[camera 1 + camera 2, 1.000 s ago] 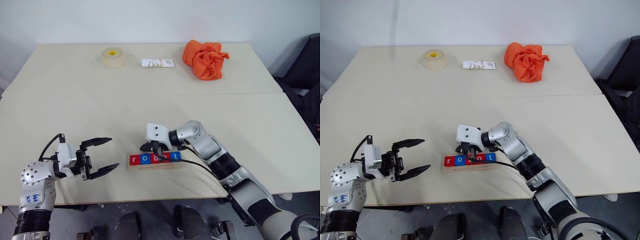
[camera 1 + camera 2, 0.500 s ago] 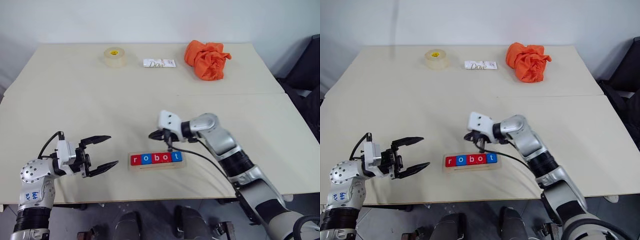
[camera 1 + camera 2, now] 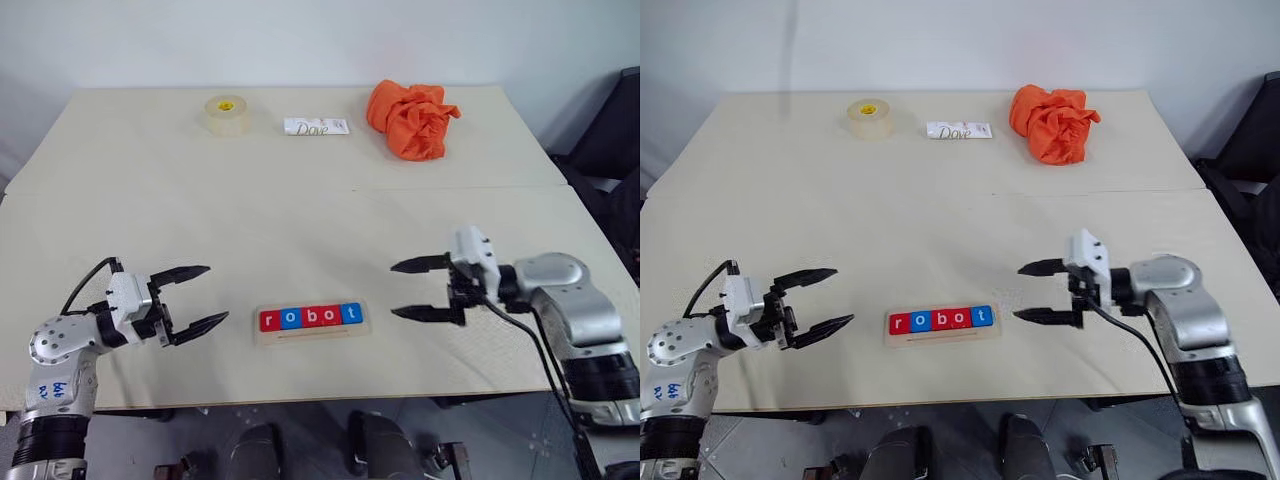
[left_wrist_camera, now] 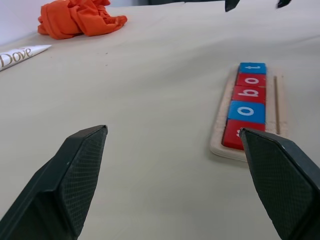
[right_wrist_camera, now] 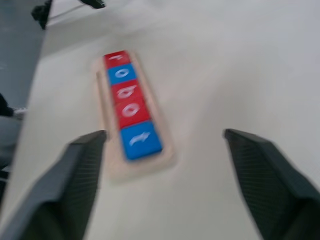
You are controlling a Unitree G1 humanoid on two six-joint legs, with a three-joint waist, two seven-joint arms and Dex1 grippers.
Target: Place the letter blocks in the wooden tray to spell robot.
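While the five letter blocks (image 3: 310, 317) sit side by side in the wooden tray (image 3: 310, 330) at the lower centre of the left eye view, reading r, o, b, o, t in red, blue, red, red, blue, both grippers hang apart from it with fingers spread and grasping nothing. Left of the tray the left gripper (image 3: 192, 298) points toward it, and right of the tray the right gripper (image 3: 412, 289) faces it from the other side. Along the table's (image 3: 300, 220) upper edge lie a tape roll (image 3: 226, 114), a white Dove tube (image 3: 316, 127) and a crumpled orange cloth (image 3: 410, 118).
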